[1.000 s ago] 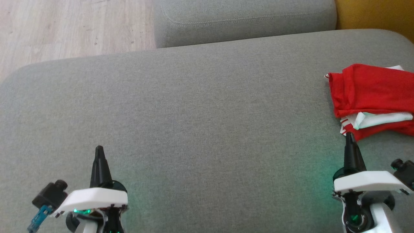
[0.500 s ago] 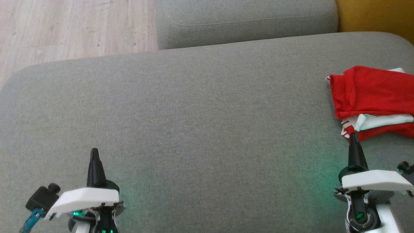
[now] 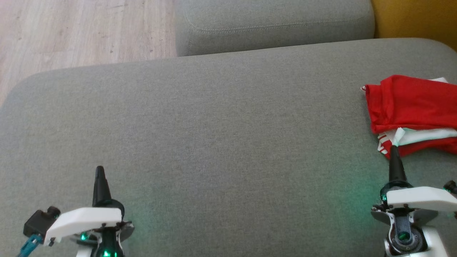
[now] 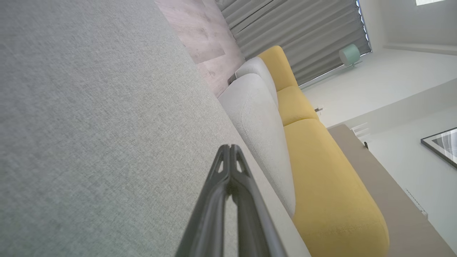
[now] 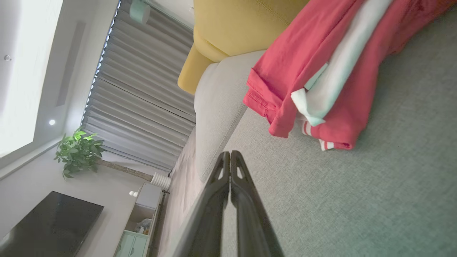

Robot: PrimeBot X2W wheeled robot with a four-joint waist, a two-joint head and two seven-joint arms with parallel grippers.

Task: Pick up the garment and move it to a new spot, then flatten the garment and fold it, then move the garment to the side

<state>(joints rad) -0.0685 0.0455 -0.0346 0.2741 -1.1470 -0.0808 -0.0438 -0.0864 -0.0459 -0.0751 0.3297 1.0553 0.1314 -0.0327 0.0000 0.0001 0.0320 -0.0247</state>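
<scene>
**A:** What does the head view give you?

**B:** My left gripper (image 3: pixel 99 169) is at the lower left above the wide grey fabric sofa seat (image 3: pixel 228 125). Its two dark fingers are pressed together with nothing between them. My right gripper (image 3: pixel 393 148) is at the lower right, also closed and empty. The garment (image 3: pixel 410 103), a folded red cloth with a white layer and a striped hem showing, lies on the seat at the right edge of the view, which cuts part of it off. My right tip points at its near hem. Beyond the seat are a grey back cushion (image 3: pixel 275 21), a mustard-yellow cushion (image 3: pixel 414 18) and a pale wooden floor (image 3: pixel 71 32).

**A:** And the left wrist view?

**B:** My left gripper (image 4: pixel 230 148) shows both fingers meeting at the tip, over bare grey seat. Behind it the grey cushion and yellow cushions run toward grey pleated curtains (image 4: pixel 292 32).

**A:** The right wrist view?

**B:** My right gripper (image 5: pixel 230 154) is closed too and holds nothing. The garment (image 5: pixel 321 71) rests on the seat ahead of it, with a strip of grey fabric between my tip and its striped corner. A leafy green plant (image 5: pixel 76 151) and a dark flat screen (image 5: pixel 50 221) stand in the room beyond.
</scene>
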